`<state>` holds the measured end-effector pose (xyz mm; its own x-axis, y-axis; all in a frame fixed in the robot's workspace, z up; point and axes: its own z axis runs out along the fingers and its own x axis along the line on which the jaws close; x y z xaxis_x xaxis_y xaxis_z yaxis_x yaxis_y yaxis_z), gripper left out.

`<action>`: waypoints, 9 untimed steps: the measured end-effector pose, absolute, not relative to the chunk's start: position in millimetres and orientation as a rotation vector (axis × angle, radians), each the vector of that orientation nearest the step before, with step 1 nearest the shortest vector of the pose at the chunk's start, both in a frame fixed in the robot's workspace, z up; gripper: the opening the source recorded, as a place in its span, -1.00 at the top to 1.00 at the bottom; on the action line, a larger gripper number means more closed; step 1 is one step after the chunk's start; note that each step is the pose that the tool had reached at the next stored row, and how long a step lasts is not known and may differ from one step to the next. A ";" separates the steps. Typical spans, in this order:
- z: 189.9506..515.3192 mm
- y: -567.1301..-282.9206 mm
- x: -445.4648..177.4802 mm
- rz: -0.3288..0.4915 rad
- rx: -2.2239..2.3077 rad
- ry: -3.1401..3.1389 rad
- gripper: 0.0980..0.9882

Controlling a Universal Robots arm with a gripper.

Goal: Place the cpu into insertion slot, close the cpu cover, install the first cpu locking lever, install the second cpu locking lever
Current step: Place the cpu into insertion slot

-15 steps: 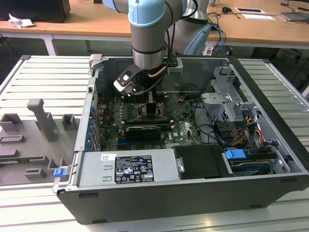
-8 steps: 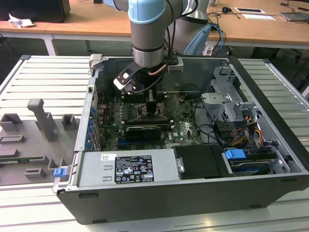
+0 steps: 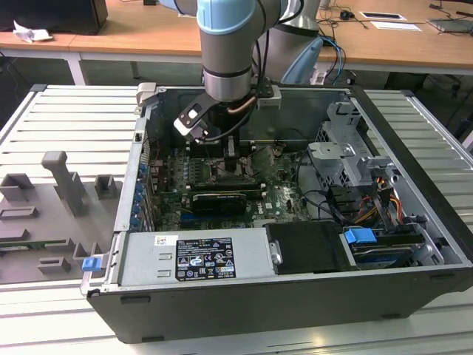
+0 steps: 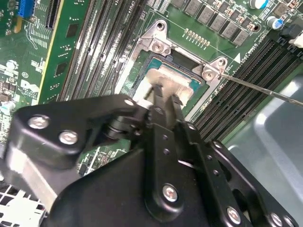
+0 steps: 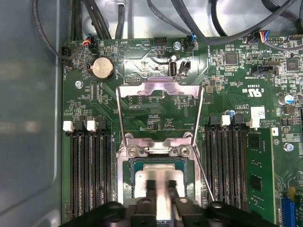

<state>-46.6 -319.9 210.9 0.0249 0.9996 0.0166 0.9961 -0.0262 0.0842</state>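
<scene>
Case: open computer case (image 3: 222, 318) on the table (image 3: 66, 118), holding a green board.
Slot: insertion slot (image 5: 124, 182) holds the cpu (image 5: 142, 182), pale face up.
Cover: cpu cover (image 5: 158, 90) swung up off the slot.
Room: memory slots crowd both sides.
Levers: two wire levers (image 5: 120, 118), unlatched.
Hand: hand (image 5: 161, 182) over the cpu's face, fingers slightly apart.

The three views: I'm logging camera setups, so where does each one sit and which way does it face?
Exterior view: off the arm, above the open computer case, looking down into it; arm and gripper show.
First wrist view: on the arm, facing squarely onto the green board; gripper shows.
Second wrist view: on the arm, slanting along the gripper.
Shared: both wrist views see the gripper at the cpu.
</scene>
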 end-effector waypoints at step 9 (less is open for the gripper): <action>220.8 -320.0 -46.7 0.108 2.213 2.157 0.98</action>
<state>-46.7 -320.0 220.8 0.0249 0.9996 0.0156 0.9961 -0.0261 0.0840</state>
